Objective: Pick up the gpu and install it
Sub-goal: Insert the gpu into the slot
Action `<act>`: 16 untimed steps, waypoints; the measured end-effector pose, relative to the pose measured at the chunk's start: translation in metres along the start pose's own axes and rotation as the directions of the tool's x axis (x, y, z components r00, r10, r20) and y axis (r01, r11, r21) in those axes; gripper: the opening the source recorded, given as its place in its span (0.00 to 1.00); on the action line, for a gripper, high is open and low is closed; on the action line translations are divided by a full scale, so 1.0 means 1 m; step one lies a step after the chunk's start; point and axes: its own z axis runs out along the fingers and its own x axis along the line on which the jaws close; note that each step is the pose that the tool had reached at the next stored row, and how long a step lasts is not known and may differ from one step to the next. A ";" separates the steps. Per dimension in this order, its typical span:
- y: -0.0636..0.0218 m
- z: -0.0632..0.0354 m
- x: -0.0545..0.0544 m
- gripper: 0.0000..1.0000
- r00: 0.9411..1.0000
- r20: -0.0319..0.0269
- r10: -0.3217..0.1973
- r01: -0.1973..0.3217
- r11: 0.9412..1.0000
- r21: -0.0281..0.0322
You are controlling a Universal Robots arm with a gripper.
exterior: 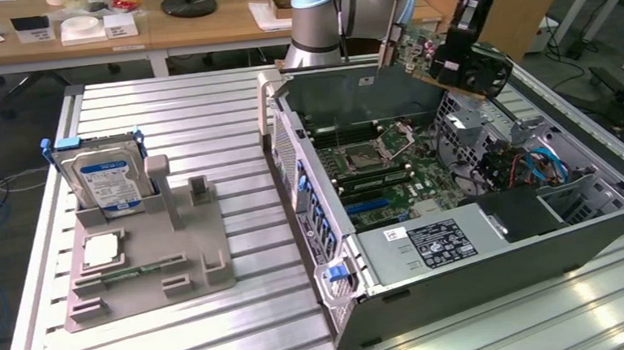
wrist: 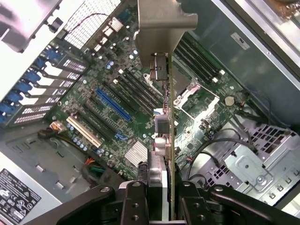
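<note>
Claw (wrist: 164,194) is clamped on the graphics card (wrist: 171,117), one finger on each face. So the pick-up half looks done to me. In the exterior view the claw (exterior: 459,45) has the graphics card (exterior: 426,52) up in the air, tilted, over the back corner of the open case (exterior: 460,288), well clear of everything inside. From the wrist I'm looking straight down its thin edge, metal bracket (wrist: 165,21) at the far end and the board (wrist: 84,101) spread out below. The install half isn't done: the card isn't touching the board, and the blue slot (wrist: 112,104) sits empty. Off to the exterior view's left, the hard drive (exterior: 101,181) and the chip (exterior: 101,250) are parked on their grey tray (exterior: 149,270) on the table (exterior: 178,110), not part of this. What I can't make out: the card's connector edge, since it's edge-on in one view and angled away in the other. So I can't tell which slot it lines up with, or how squarely.
</note>
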 end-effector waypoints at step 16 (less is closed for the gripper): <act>0.0000 0.0000 0.000 0.28 0.974 0.006 -0.225 0.225 0.974 0.001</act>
